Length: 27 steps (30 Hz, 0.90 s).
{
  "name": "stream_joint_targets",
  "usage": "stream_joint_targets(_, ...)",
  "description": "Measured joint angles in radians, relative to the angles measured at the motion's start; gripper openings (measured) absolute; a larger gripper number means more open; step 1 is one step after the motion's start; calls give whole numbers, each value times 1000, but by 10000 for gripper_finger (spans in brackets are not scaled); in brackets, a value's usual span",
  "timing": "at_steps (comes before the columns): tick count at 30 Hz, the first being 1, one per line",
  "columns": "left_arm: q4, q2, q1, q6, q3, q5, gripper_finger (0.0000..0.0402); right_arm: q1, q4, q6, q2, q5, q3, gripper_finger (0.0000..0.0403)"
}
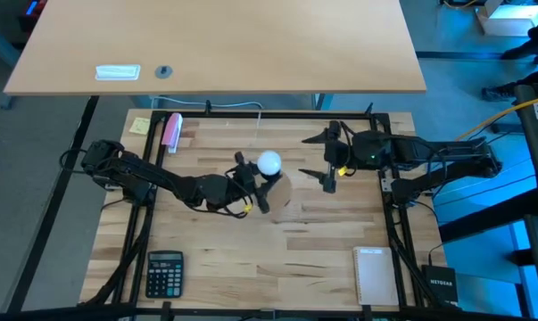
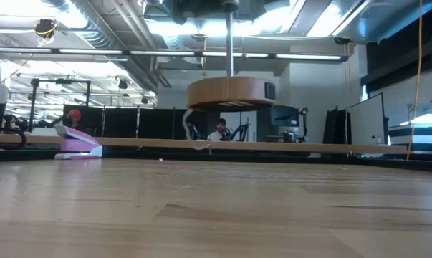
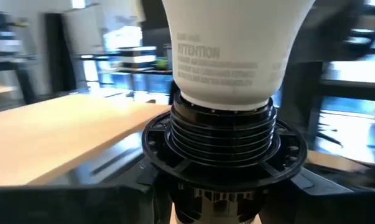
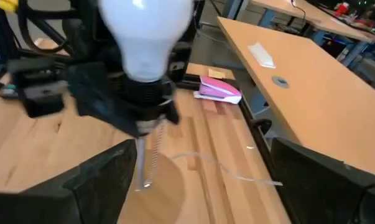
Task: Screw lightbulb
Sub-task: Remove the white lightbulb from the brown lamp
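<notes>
The white lightbulb (image 1: 269, 162) stands upright with its screw base in a black ribbed socket (image 3: 221, 134). The socket sits above a round wooden disc (image 2: 230, 92), which hangs clear of the table. My left gripper (image 1: 253, 191) reaches in level from the table's left and is shut on the socket. My right gripper (image 1: 320, 162) is open just right of the bulb. Its two fingers (image 4: 81, 186) are spread wide and touch nothing. My left gripper holds the black socket (image 4: 134, 102) below the bulb's neck, coming in level from the table's left. Its own body hides the exact place of contact. The socket, the bulb and the disc (image 4: 159, 180) are lifted clear of the table, with the bulb upright.
A pink stapler (image 1: 172, 131) and a yellow note (image 1: 140, 125) lie at the far left. A calculator (image 1: 165, 272) sits at the near left and a notepad (image 1: 373, 275) at the near right. A thin white wire (image 4: 237, 171) lies on the table. A second desk (image 1: 251, 45) stands beyond.
</notes>
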<state>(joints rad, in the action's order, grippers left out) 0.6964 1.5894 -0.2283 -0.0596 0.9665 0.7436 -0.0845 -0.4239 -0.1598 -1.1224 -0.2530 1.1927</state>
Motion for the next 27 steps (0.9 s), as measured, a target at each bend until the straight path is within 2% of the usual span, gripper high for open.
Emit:
stream_joint_targets(3,3,0,12,0,0,85,153,0,11,23,-2,8,0,374)
stream_joint_targets(7,0,0,36,0,0,138,153,0,153,23,-55,32,0,374)
stream_joint_targets(16,-3,0,39,2,0,144,153,15,418,-28,-256,14,-1,374)
stream_joint_targets(23,-5,0,29,-21,0,143,153,69,575,25,-285,157,-1,374)
stream_joint_targets(27,-4,0,29,-20,0,143,153,75,600,31,-285,167,-1,372)
